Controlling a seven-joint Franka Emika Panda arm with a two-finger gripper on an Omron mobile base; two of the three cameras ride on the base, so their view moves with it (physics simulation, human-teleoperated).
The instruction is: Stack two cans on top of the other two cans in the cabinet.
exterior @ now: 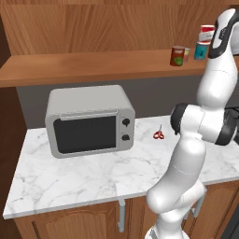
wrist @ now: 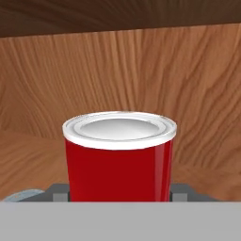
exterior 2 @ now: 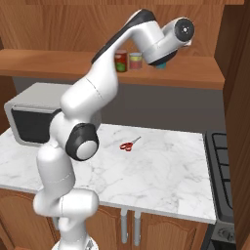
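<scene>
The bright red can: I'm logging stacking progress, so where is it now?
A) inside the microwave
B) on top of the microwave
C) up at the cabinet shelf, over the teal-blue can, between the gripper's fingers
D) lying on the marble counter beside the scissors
C: the bright red can sits directly above the teal-blue can at the shelf, and the hand view shows the gripper shut around it.

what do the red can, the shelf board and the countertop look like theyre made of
Red can: probably metal, with a glossy red wall and a pale silvery lid with a raised rim. Shelf board: wood or wood-look panel with brown grain streaks and a matte finish. Countertop: marble-like stone, white with grey veins, smooth.
</scene>
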